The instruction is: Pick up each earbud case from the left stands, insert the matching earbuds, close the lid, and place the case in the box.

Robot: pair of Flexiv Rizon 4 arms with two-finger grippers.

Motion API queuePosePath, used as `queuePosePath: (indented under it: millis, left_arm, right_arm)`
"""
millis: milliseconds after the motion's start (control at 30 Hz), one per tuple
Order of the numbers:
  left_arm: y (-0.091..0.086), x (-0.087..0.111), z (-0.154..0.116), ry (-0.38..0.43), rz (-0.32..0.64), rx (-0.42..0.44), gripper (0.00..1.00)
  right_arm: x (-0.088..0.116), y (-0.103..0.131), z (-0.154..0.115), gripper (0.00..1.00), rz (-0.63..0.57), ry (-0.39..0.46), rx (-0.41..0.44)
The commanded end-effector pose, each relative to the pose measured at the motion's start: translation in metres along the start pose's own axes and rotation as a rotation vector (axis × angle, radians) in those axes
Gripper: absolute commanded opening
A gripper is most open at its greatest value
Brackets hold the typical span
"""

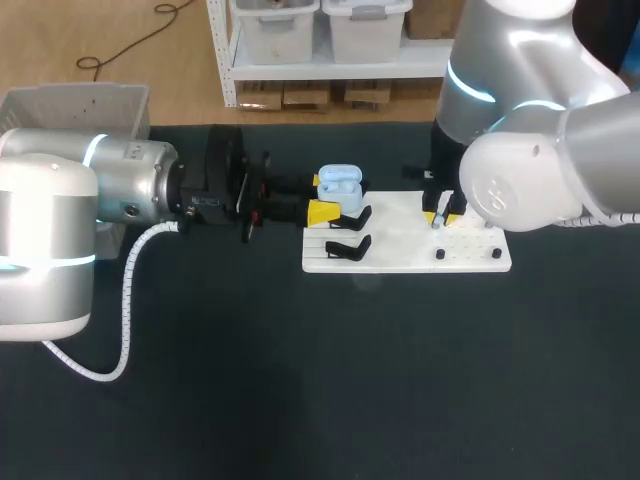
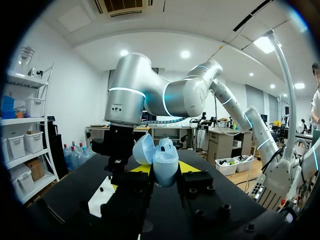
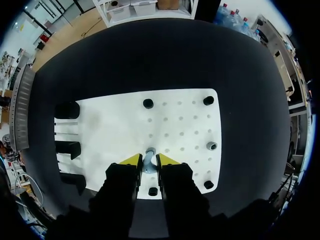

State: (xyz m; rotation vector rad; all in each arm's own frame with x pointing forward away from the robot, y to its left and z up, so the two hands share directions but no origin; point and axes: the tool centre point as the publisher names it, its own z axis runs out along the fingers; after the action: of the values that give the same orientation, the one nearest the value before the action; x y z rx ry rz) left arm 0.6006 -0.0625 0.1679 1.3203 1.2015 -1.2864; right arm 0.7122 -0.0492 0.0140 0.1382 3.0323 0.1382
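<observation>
- Lying on the dark counter (image 1: 300,400), near its middle: white board (image 1: 470,255) with black stands (image 1: 350,247).
- Clamped in the left tool (image 1: 322,198), above the stands: open earbud case (image 1: 338,183); could twist if nudged off-centre.
- Pinched in the right tool (image 3: 149,159), down on the board: earbud (image 3: 149,167); may slip or tilt when lifted, then miss its socket.

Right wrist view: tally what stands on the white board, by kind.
Black stands along the white board's edge: 3
Black round pegs: 4
Grey round pegs: 2 (one at the right gripper's tips, one free)
Total: 9
</observation>
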Motion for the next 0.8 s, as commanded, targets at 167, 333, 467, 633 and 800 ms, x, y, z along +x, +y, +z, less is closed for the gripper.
queuePosePath:
  millis: [167, 333, 467, 633, 800]
  left_arm:
    - [0.000, 0.000, 0.000, 0.000, 0.001, 0.000, 0.00]
    - [0.000, 0.000, 0.000, 0.000, 0.001, 0.000, 0.00]
    - [0.000, 0.000, 0.000, 0.000, 0.001, 0.000, 0.00]
    - [0.000, 0.000, 0.000, 0.000, 0.001, 0.000, 0.00]
    - [0.000, 0.000, 0.000, 0.000, 0.001, 0.000, 0.00]
  right_arm:
    - [0.013, -0.001, -0.017, 0.00, -0.003, -0.011, -0.020]
    - [0.022, -0.002, -0.036, 0.00, -0.004, -0.044, -0.016]
    - [0.030, -0.003, -0.056, 0.00, -0.002, -0.071, -0.016]
    - [0.040, -0.001, -0.090, 0.00, -0.005, -0.095, -0.017]
    - [0.046, -0.001, -0.128, 0.00, 0.017, -0.023, -0.064]
